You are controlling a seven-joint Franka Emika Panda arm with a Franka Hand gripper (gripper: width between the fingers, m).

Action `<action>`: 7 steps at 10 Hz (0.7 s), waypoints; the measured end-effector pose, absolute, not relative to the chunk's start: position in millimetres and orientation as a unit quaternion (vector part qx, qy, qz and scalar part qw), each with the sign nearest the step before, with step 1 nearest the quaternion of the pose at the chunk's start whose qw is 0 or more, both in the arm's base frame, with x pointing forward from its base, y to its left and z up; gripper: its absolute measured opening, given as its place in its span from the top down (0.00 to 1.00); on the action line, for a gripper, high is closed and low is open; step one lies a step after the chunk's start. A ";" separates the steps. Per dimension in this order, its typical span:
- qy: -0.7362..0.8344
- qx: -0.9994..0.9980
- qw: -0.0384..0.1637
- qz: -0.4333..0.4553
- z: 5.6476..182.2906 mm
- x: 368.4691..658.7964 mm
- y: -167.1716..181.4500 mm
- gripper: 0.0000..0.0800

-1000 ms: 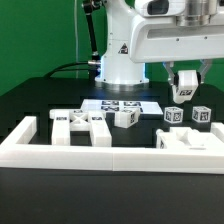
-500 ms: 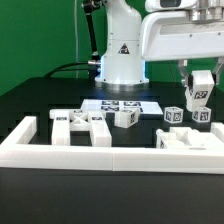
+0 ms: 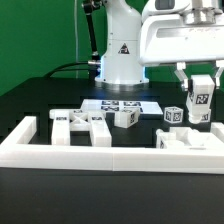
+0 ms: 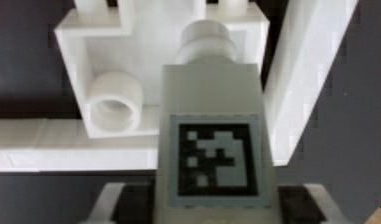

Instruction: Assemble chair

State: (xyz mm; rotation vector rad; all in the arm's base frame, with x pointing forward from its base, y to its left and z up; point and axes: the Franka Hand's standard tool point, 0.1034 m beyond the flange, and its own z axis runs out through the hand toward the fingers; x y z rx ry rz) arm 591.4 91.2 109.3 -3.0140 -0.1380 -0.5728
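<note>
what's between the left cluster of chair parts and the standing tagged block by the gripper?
One small tagged cube, just in front of the marker board. It shows in the exterior view only.

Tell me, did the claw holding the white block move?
Yes. The gripper, shut on the white tagged plastic block, went toward the exterior view's right, away from the flat white marker board.

exterior view: low, at table (image 3: 30, 105) level, facing the arm (image 3: 120, 50) over the border frame (image 3: 110, 155)
wrist view: close, looking down along the tagged piece (image 4: 213, 150)
shared: that piece
</note>
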 end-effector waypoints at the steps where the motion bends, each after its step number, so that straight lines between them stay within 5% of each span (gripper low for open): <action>1: -0.075 -0.978 0.029 -0.194 109.9 600.6 89.5 0.64; 7: -0.076 -0.976 0.031 -0.201 106.4 605.5 95.8 0.64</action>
